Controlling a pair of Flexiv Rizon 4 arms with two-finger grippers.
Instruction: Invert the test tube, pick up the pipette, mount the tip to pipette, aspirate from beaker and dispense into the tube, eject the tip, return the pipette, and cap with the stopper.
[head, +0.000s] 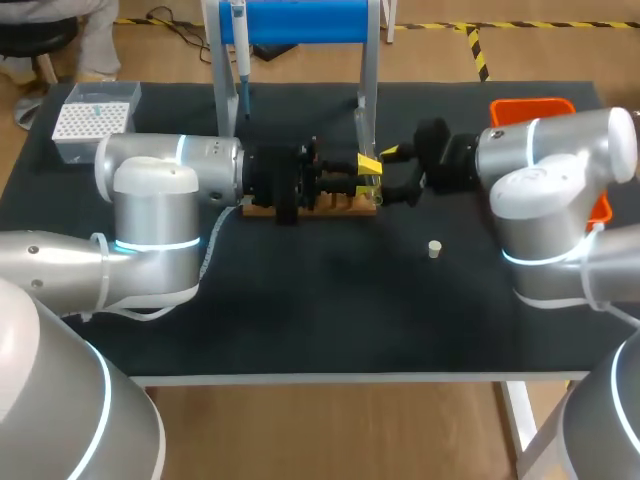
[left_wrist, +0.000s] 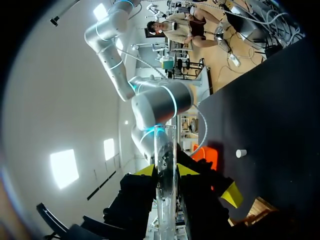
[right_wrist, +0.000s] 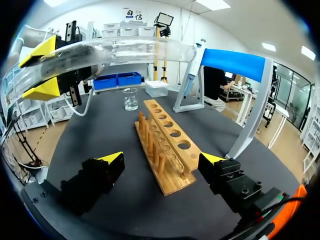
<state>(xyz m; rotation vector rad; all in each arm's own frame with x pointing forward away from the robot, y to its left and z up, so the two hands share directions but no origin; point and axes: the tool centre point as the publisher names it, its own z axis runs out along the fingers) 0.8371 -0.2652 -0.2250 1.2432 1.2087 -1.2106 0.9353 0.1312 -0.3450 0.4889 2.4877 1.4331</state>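
Observation:
My left gripper (head: 368, 165) is shut on a clear test tube (left_wrist: 165, 160), held above the right end of the wooden rack (head: 310, 205). In the right wrist view the tube (right_wrist: 125, 52) lies level, high above the rack (right_wrist: 165, 145), between the left gripper's yellow fingertips (right_wrist: 42, 50). My right gripper (right_wrist: 162, 160) stands open and empty just right of the rack's near end, close to the left gripper (left_wrist: 166, 171). A glass beaker (right_wrist: 130, 99) stands beyond the rack. The pipette (head: 240, 50) hangs on the blue-barred stand (right_wrist: 235, 62). A small white stopper (head: 435, 248) lies on the mat.
A tip box (head: 95, 120) sits at the back left corner and an orange bin (head: 530, 108) at the back right. The stand's posts (head: 368, 70) rise right behind the rack. The dark mat (head: 320, 310) stretches to the front edge.

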